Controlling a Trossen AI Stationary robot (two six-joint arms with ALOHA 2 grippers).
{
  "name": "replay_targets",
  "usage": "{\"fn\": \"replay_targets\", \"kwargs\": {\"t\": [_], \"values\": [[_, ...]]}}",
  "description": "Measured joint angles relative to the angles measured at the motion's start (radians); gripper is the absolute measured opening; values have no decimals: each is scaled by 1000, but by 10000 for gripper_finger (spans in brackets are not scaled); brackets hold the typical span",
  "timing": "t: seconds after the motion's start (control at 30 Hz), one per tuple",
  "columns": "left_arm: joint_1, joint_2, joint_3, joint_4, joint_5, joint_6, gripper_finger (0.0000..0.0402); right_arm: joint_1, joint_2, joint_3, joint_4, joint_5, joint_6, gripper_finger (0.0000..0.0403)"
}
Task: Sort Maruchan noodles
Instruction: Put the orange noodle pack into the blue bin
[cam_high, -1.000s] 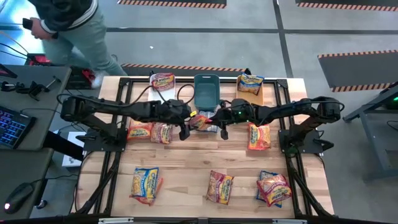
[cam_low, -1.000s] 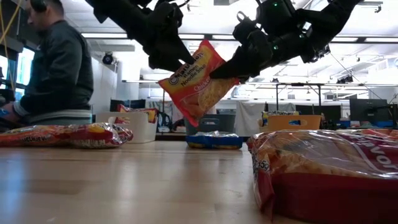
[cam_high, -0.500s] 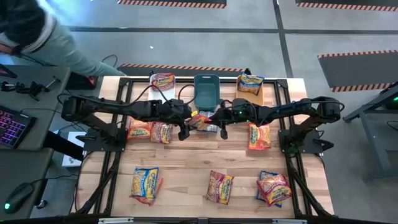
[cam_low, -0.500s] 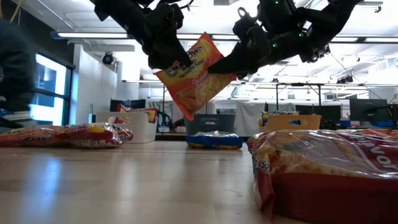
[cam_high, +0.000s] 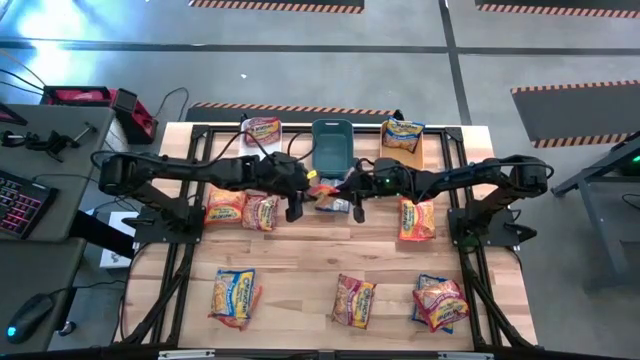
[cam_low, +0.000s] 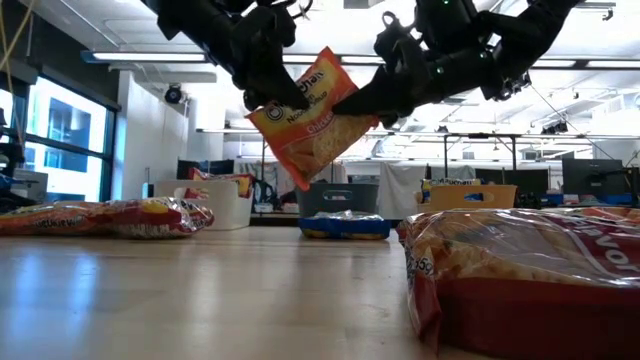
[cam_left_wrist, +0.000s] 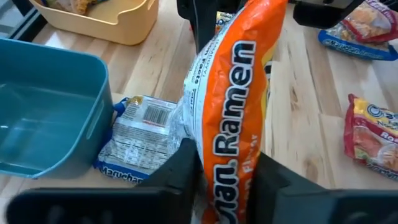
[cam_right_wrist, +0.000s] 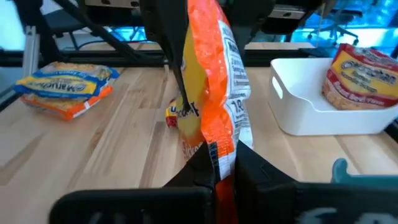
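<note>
L pincer (cam_low: 285, 95) + R pincer (cam_low: 365, 100) clamped, raised mid-table.

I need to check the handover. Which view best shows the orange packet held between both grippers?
The low view: the orange packet hangs clear, pinched by left gripper and right gripper. Wrist views show one edge each; the high view mostly hides it.

One orange noodle packet (cam_low: 305, 115) hangs tilted in the air above the table (cam_high: 300, 265). Other packets (cam_high: 233, 297) lie flat on it.
</note>
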Motion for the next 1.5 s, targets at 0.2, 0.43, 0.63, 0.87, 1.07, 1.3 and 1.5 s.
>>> {"fn": "replay_targets", "kwargs": {"t": [0.2, 0.43, 0.63, 0.87, 1.07, 1.3, 1.5], "values": [[42, -2, 44, -126, 26, 75, 48, 1, 0, 0, -4, 86, 11, 72], [155, -3, 229, -352, 33, 291, 46, -2, -83, 2, -108, 231, -92, 129], [296, 116, 433, -512, 94, 437, 45, -19, -230, 0, -345, 355, -148, 111], [402, 396, 759, -669, 94, 614, 45, -98, -296, -110, -252, 348, -128, 15], [451, 630, 1051, -777, 82, 744, 45, -136, -309, -201, -143, 319, -101, 16], [476, 855, 1315, -889, 63, 803, 45, -139, -309, -211, -149, 315, -96, 3], [480, 942, 1366, -936, -32, 820, 45, -139, -309, -211, -150, 286, -82, 1]]}}
